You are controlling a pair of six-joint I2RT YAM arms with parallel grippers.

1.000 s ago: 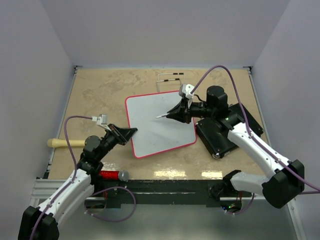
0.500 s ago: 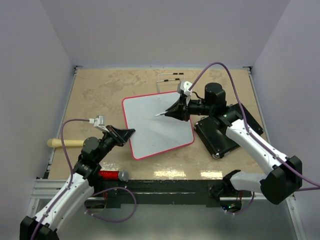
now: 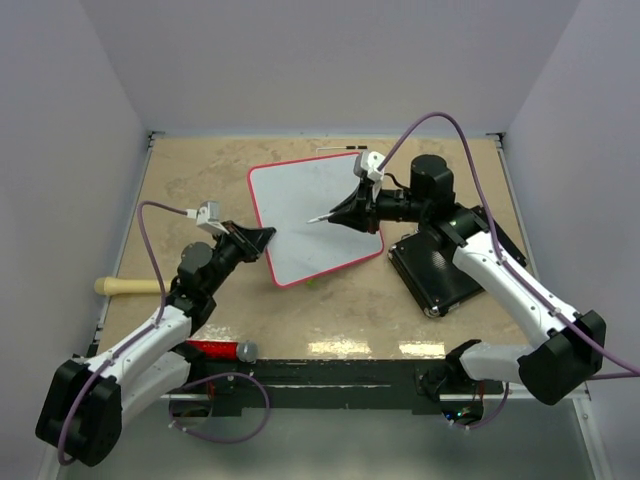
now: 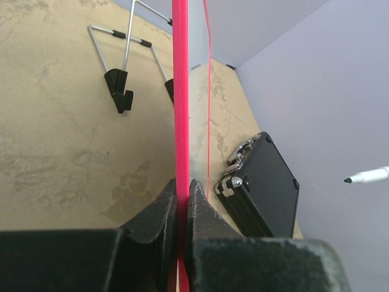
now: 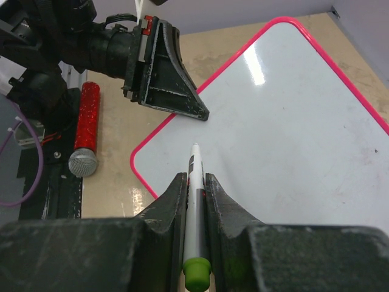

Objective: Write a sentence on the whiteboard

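The left gripper (image 3: 266,238), clenched on the whiteboard (image 3: 300,195) rim, has shifted it toward upper centre; the right gripper (image 3: 342,213), grasping the marker (image 3: 320,216), hovers over it, nothing written yet

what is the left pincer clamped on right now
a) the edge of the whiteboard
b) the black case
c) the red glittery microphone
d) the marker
a: the left wrist view shows the left pincer shut on the red rim of the whiteboard, while the marker sits in the right pincer.
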